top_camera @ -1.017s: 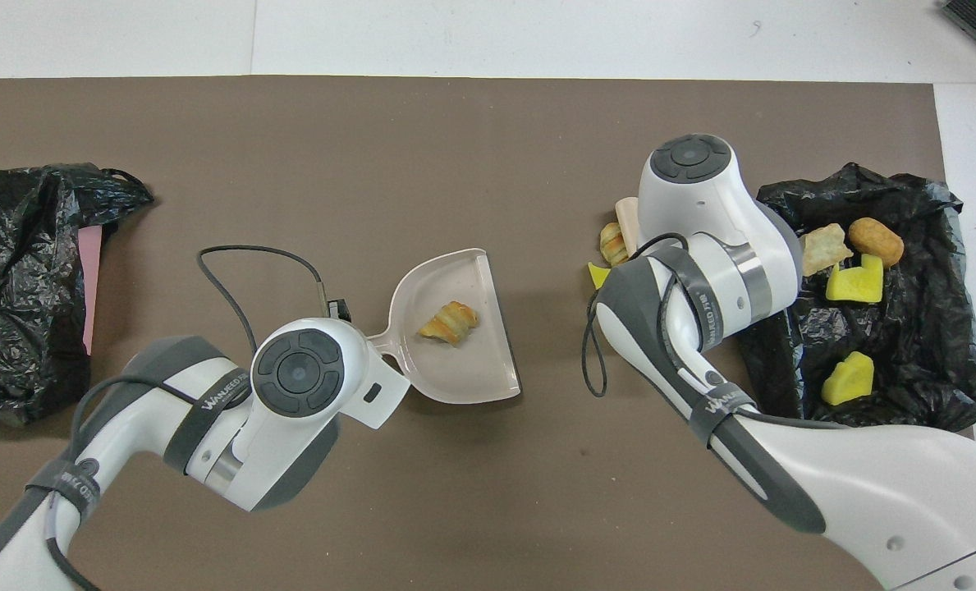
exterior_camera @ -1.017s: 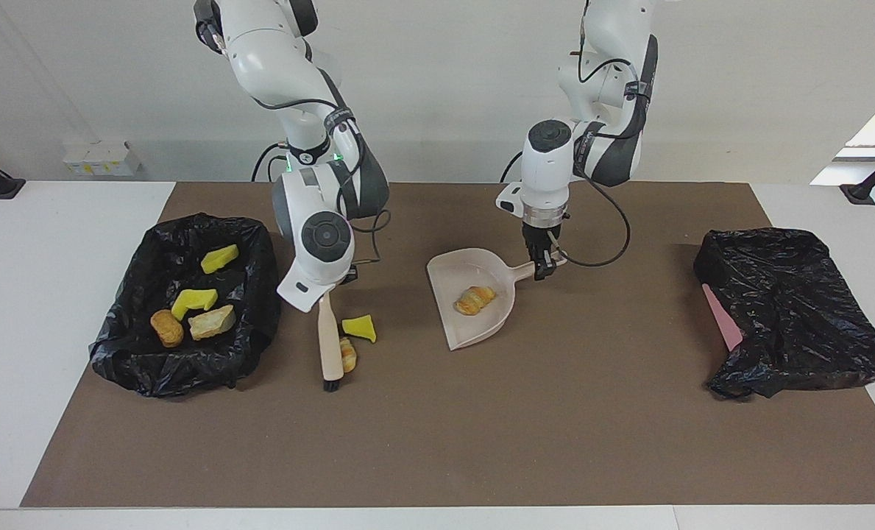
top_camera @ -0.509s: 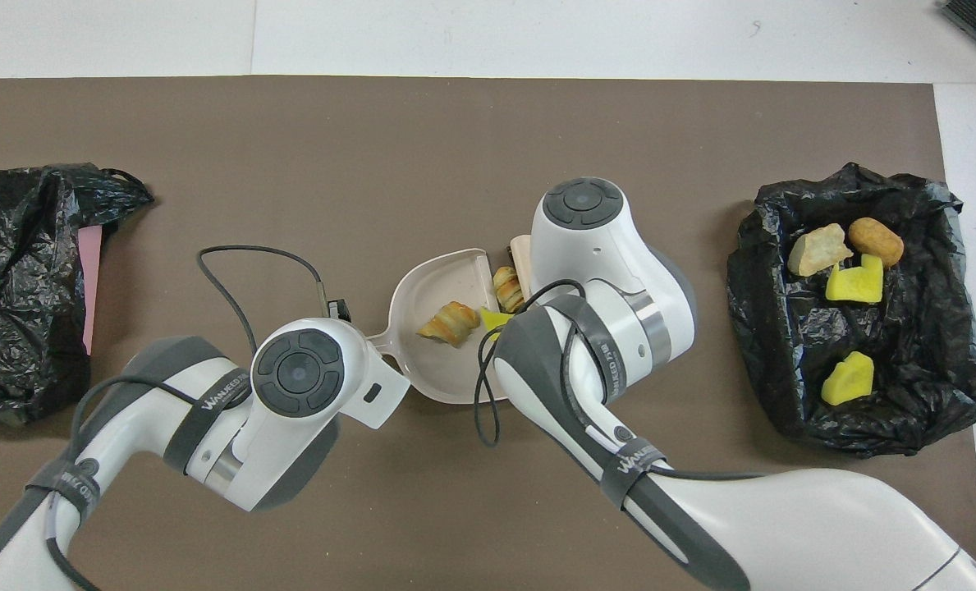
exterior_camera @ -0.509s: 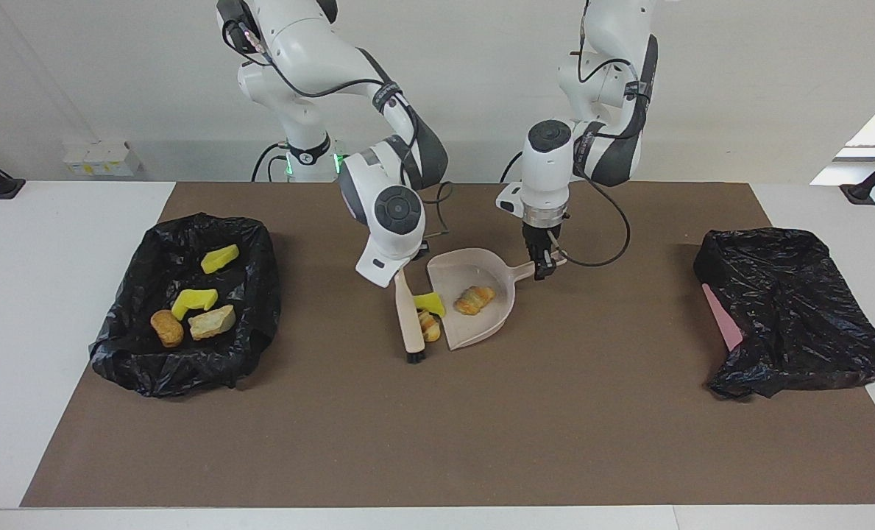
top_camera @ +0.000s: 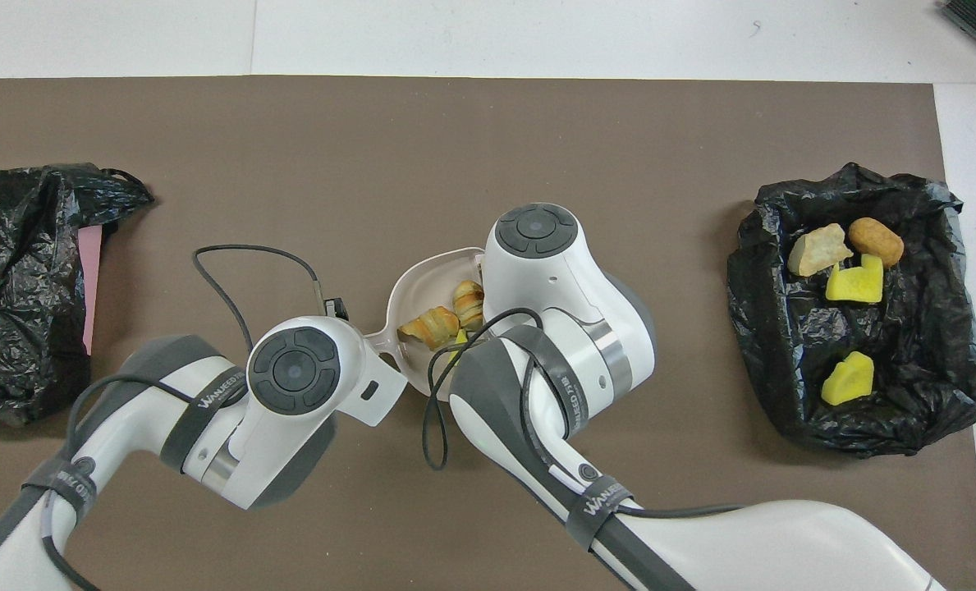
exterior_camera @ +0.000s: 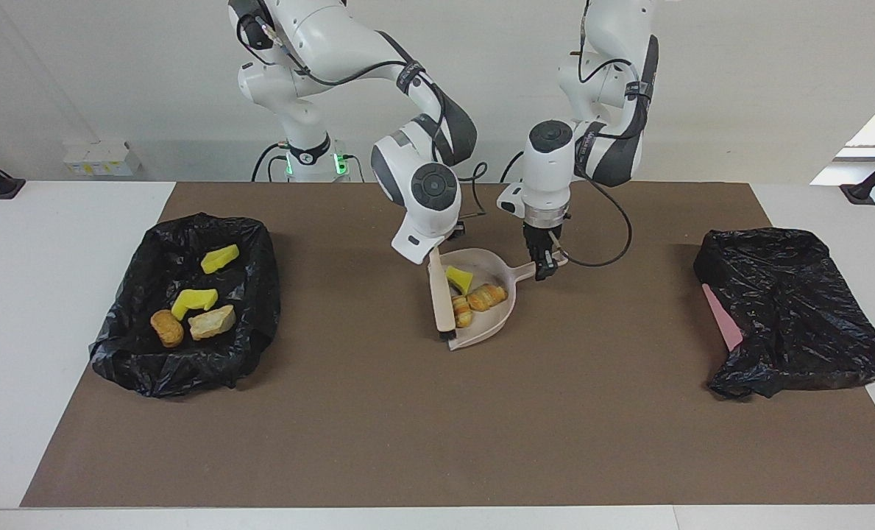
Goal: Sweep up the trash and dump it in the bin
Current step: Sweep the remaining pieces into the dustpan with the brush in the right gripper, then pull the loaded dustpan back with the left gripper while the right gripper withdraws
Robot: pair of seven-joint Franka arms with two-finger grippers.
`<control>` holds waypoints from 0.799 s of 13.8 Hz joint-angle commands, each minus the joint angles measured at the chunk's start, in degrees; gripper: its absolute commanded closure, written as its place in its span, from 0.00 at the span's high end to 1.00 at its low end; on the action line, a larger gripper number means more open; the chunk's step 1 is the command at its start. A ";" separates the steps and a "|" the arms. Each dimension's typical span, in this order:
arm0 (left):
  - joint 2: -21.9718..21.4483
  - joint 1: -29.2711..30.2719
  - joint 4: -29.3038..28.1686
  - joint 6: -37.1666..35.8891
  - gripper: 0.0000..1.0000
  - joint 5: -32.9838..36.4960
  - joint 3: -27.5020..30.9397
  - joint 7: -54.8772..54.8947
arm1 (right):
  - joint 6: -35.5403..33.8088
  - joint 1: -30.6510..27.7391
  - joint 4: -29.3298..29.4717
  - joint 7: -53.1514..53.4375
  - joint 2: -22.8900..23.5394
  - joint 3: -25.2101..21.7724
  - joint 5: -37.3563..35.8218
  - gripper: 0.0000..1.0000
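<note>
My right gripper is shut on the handle of a beige brush, whose black bristles rest at the mouth of the beige dustpan. In the pan lie three pieces of trash: a yellow sponge bit and two croissant chunks. My left gripper is shut on the dustpan's handle. In the overhead view both grippers are hidden under their wrists; the dustpan and a croissant chunk show between them. The black-lined bin sits toward the right arm's end and holds several scraps.
A crumpled black bag with a pink edge lies toward the left arm's end of the table. A brown mat covers the table's middle. A loose cable loops from the left wrist over the mat.
My right arm swept the brush from beside the bin to the dustpan, pushing the yellow sponge bit and a croissant chunk into it. The left gripper held the pan still.
</note>
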 commanded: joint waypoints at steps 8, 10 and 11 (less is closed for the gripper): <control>0.58 11.68 5.19 0.24 0.00 -10.28 0.14 18.46 | -1.77 2.26 -12.66 7.36 -16.35 0.08 1.38 0.00; 0.58 14.32 7.56 -1.96 0.00 -13.34 0.14 22.23 | 4.18 5.78 -19.85 11.67 -20.83 0.16 1.64 0.00; 0.58 15.20 8.61 -2.92 0.00 -15.45 0.14 25.30 | 7.18 7.36 -23.72 12.47 -23.03 0.17 1.65 0.00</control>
